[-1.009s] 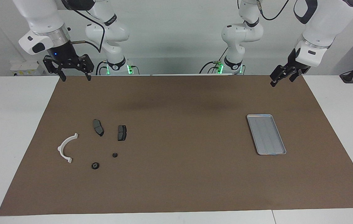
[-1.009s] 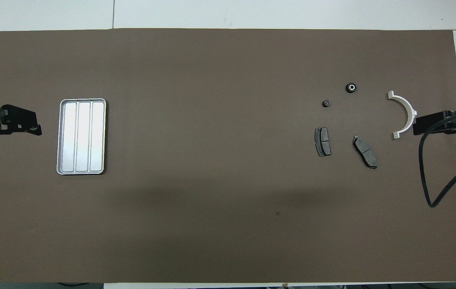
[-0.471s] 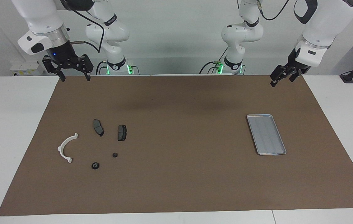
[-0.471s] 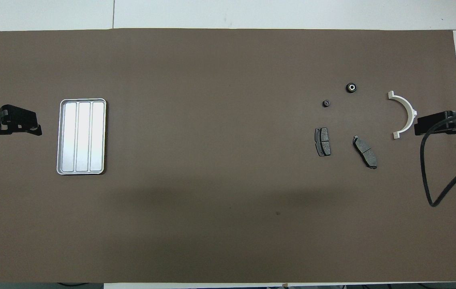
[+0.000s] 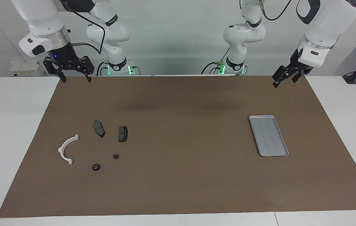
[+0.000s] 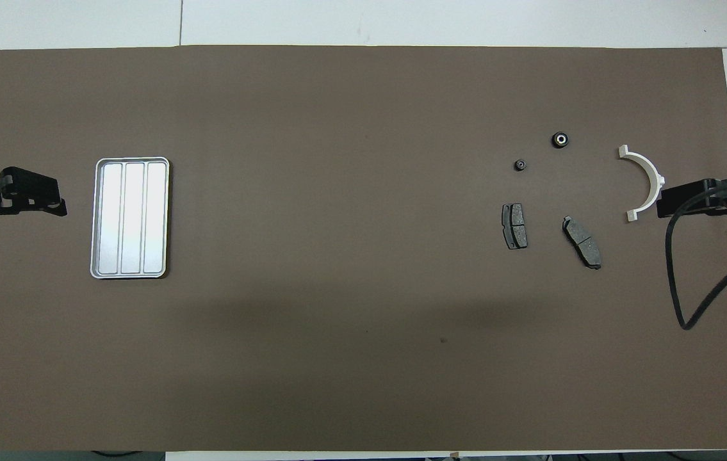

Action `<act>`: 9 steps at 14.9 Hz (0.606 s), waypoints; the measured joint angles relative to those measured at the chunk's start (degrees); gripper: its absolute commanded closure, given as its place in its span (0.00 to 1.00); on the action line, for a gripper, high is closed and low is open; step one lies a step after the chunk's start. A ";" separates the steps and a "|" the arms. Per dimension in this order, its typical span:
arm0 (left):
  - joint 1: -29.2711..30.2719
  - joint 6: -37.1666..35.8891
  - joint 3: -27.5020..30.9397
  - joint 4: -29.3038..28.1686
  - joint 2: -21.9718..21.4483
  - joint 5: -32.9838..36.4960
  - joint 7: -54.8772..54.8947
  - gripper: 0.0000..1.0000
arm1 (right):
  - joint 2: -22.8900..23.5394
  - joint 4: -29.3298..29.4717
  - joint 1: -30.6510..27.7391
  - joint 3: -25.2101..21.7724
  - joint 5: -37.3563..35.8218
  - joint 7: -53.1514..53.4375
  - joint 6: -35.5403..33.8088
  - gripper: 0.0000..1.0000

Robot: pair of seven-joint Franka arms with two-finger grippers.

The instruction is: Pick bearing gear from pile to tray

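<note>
brown mat (image 5: 181,175) unchanged; right pincer (image 5: 75,79) has stayed at about the same height.

In the overhead view we see both arms cut off by the picture's side edges. The two small black gears (image 6: 560,139) are too small for us to make out any teeth. The left tool (image 5: 276,83) holds its fingers wide open.

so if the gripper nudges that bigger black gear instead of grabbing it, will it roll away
Probably not. The bigger black gear appears to lie flat on the brown mat, so it would likely slide. Being small and round, it might slip sideways between closing fingers. Tipped on edge, it could roll.
</note>
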 measured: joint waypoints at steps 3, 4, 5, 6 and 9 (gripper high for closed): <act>0.00 0.00 0.00 0.00 0.00 0.00 0.00 0.00 | 0.80 -3.52 0.06 0.26 0.00 1.61 4.02 0.00; 0.00 0.00 0.00 0.00 0.00 0.00 0.00 0.00 | 1.74 -4.57 0.22 0.38 0.00 2.87 5.73 0.00; 0.00 0.00 0.00 0.00 0.00 0.00 0.00 0.00 | 3.13 -5.34 0.70 0.49 0.00 4.39 7.59 0.00; 0.00 -0.01 0.00 0.00 0.00 0.00 0.00 0.00 | 5.02 -5.85 1.49 0.58 0.00 6.27 9.57 0.00; 0.00 -0.02 0.00 0.00 0.00 0.00 0.00 0.00 | 12.27 -6.43 3.58 0.77 -0.02 11.34 16.15 0.00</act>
